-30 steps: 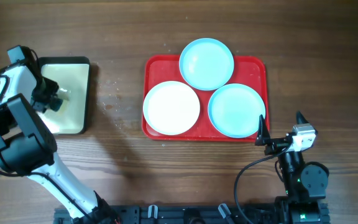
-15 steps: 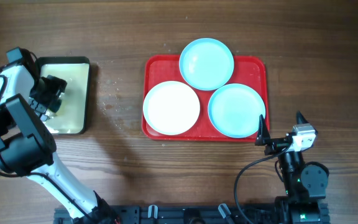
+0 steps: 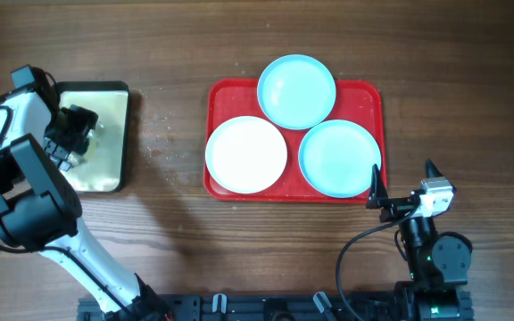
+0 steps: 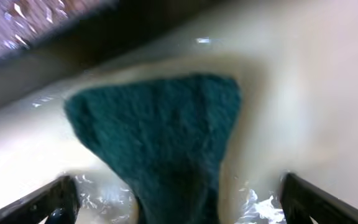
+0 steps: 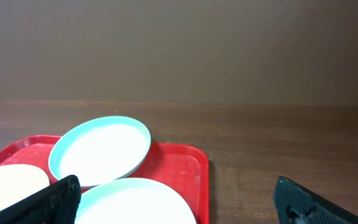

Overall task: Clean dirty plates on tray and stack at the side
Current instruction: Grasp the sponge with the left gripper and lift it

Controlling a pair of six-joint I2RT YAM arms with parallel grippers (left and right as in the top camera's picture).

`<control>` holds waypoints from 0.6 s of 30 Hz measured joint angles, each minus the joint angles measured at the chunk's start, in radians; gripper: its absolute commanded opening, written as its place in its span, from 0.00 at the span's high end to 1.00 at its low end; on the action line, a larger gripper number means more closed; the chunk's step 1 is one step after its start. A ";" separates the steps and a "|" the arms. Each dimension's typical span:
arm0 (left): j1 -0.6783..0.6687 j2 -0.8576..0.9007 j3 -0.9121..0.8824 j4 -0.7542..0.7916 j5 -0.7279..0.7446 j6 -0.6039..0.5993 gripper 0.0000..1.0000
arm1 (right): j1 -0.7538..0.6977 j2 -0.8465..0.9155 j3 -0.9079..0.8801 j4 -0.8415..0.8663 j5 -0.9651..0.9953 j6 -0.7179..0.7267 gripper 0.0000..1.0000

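While the wooden table (image 3: 177, 53) fills the overhead view, the largest thing on it is the red tray (image 3: 373, 98), right of centre. Well apart at the left edge lies a smaller black-rimmed tray (image 3: 128, 134) with a cream inside.

All three plates are on the red tray. The white plate (image 3: 246, 154) is at the near left and juts over the left rim. One light blue plate (image 3: 296, 91) sits at the far middle, reaching over the far rim. The other light blue plate (image 3: 339, 158) is at the near right, its edge close to the white one.

The left gripper (image 3: 74, 134) hangs over the small tray, and its wrist camera shows the fingers spread wide, pinching nothing. The right gripper (image 3: 403, 168) rests just beside the red tray's near right corner, likewise spread and empty.

Between the left fingers, a dark green cloth (image 4: 160, 130) lies on the cream floor.
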 measured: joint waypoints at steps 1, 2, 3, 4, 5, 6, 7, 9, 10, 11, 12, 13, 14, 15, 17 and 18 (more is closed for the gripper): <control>0.001 0.000 -0.002 0.004 -0.009 0.000 0.06 | 0.000 0.000 0.000 0.000 0.000 0.000 0.00; 0.001 0.000 -0.003 0.007 -0.019 0.000 0.36 | 0.000 0.000 0.000 0.000 0.000 0.000 0.00; 0.001 0.000 -0.004 0.011 -0.023 0.002 0.58 | 0.000 0.000 0.000 0.000 0.000 0.000 0.00; 0.001 0.000 -0.005 0.016 -0.030 0.000 0.78 | 0.000 0.000 0.000 0.000 0.000 0.000 0.00; 0.002 0.000 -0.005 0.020 -0.034 0.000 0.88 | 0.000 0.000 0.000 0.000 0.000 0.000 0.00; 0.002 0.000 -0.005 0.022 -0.034 0.000 0.96 | 0.000 0.000 0.000 0.000 0.000 0.000 0.00; 0.002 0.000 -0.005 0.023 -0.036 0.002 0.96 | 0.000 0.000 0.000 0.000 0.000 0.000 0.00; 0.002 0.000 -0.005 0.026 -0.038 0.003 0.96 | 0.000 0.000 0.000 0.000 0.000 0.000 0.00; 0.002 0.000 -0.005 0.022 -0.038 0.003 0.96 | 0.000 0.000 0.000 0.000 0.000 0.000 0.00; 0.002 0.000 -0.002 0.010 -0.038 0.003 0.96 | 0.000 0.000 0.000 0.000 0.000 0.000 0.00; 0.002 0.000 0.003 -0.023 -0.038 0.003 0.96 | 0.000 0.000 0.000 0.000 0.000 0.000 0.00; 0.002 0.000 0.008 -0.047 -0.038 0.003 0.96 | 0.000 0.000 0.000 0.000 0.000 0.000 0.00; 0.002 0.000 0.015 -0.072 -0.037 0.003 0.96 | 0.000 0.000 0.000 0.000 0.000 0.000 0.00; 0.002 0.000 0.035 -0.111 -0.029 0.003 0.96 | 0.000 0.000 0.000 0.000 0.000 0.000 0.00; 0.002 -0.023 0.084 -0.139 0.004 0.003 0.96 | 0.000 0.000 0.000 0.000 0.000 0.000 0.00; 0.002 -0.053 0.101 -0.141 0.033 0.003 0.96 | 0.000 0.000 0.000 0.000 0.000 0.000 0.00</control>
